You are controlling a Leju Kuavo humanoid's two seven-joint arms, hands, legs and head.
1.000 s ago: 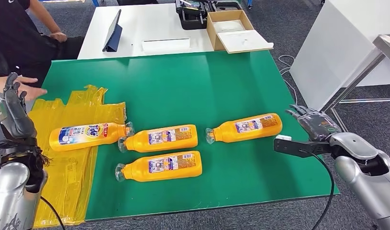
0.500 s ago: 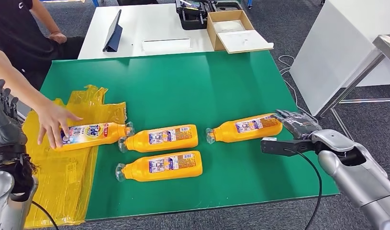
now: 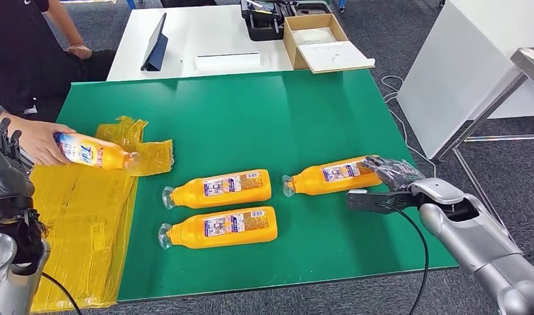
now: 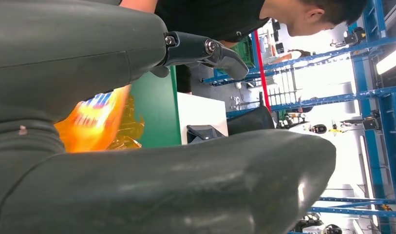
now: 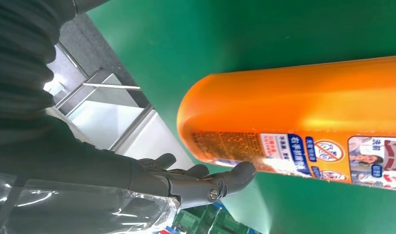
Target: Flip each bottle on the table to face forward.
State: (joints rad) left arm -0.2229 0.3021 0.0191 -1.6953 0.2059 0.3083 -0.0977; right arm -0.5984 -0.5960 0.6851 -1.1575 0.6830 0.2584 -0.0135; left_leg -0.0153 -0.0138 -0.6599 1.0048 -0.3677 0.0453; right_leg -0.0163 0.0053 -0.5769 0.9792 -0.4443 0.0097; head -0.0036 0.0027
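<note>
Three orange bottles lie on their sides on the green mat (image 3: 284, 118), back labels up: a right one (image 3: 333, 174), a middle one (image 3: 218, 188) and a near one (image 3: 219, 227). A person's hand (image 3: 34, 139) holds a fourth bottle (image 3: 93, 152), blue front label showing, above the yellow plastic sheet (image 3: 80, 210). My right hand (image 3: 390, 173) is at the right bottle's base with fingers apart. In the right wrist view its fingers (image 5: 200, 183) spread just beside that bottle (image 5: 283, 112). My left hand (image 3: 4, 167) stays raised at the table's left edge, holding nothing.
A white table (image 3: 185, 46) behind the mat carries a tablet (image 3: 154, 44), a cardboard box (image 3: 316, 41) and a black case (image 3: 264, 20). A person sits at the back left. A white cabinet (image 3: 474, 59) and a metal frame stand to the right.
The person's hand came in, took the leftmost bottle off the sheet and lifted it back and left. My right hand moved left up to the right bottle's base. My left hand shifted slightly left.
</note>
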